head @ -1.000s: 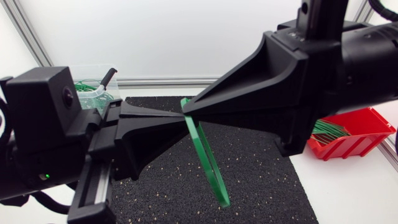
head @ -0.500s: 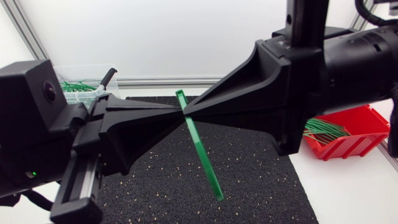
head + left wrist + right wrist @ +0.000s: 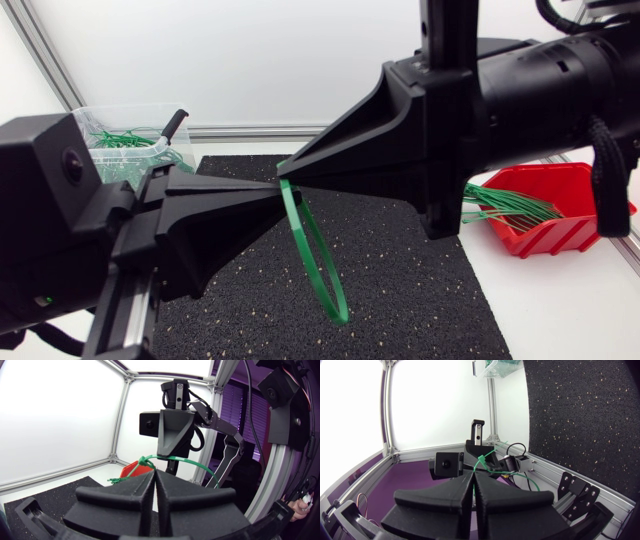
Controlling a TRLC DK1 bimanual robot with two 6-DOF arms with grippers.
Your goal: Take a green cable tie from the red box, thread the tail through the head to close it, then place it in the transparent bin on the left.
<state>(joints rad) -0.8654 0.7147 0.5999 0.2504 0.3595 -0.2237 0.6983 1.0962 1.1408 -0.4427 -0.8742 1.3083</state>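
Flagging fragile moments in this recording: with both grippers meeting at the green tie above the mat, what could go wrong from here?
1. The left gripper and the right gripper pinch the cable tie only at their tips, close together; a small misaligned pull could drop it onto the black mat.
2. Whether the tail is locked in the head is hidden between the tips; on release now, the hanging loop might spring open.

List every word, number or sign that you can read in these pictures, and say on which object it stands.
No text can be read in any view.
The green cable tie, red box, transparent bin, black mat, left gripper and right gripper show no words, numbers or signs.
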